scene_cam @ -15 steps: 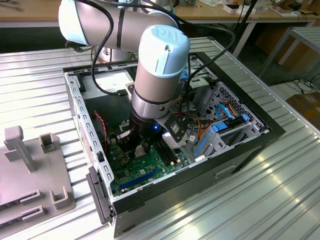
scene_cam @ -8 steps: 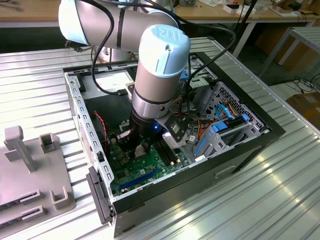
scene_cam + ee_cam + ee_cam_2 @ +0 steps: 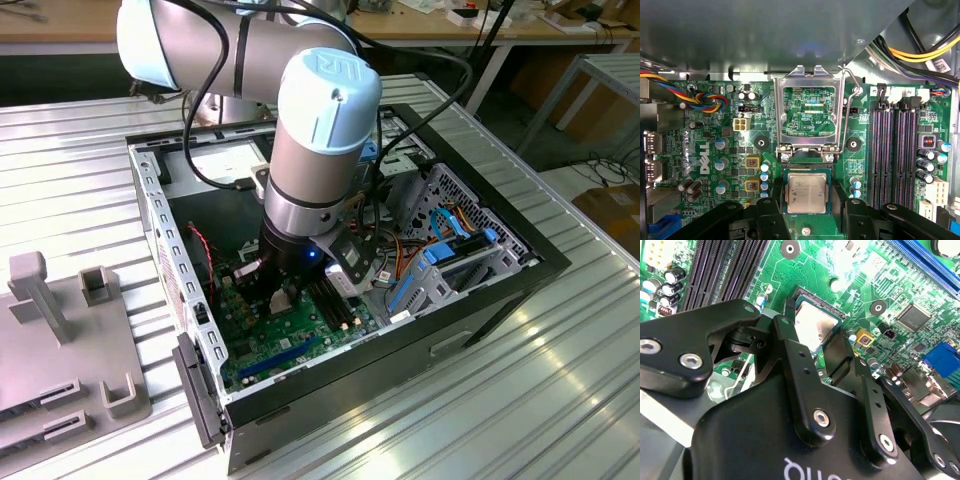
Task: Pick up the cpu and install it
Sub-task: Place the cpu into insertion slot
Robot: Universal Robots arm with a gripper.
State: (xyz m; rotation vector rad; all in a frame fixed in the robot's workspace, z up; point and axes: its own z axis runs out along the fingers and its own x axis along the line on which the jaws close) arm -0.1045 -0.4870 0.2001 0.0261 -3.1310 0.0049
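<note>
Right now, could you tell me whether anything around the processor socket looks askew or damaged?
Nothing stands out: the small square silver-grey cpu sits square to the green motherboard, and the shiny silver socket frame is swung open beside it, looking unbent.

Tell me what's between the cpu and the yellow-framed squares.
Small blue capacitors stand between the cpu and the yellow-framed squares, seen in the first wrist view.
</note>
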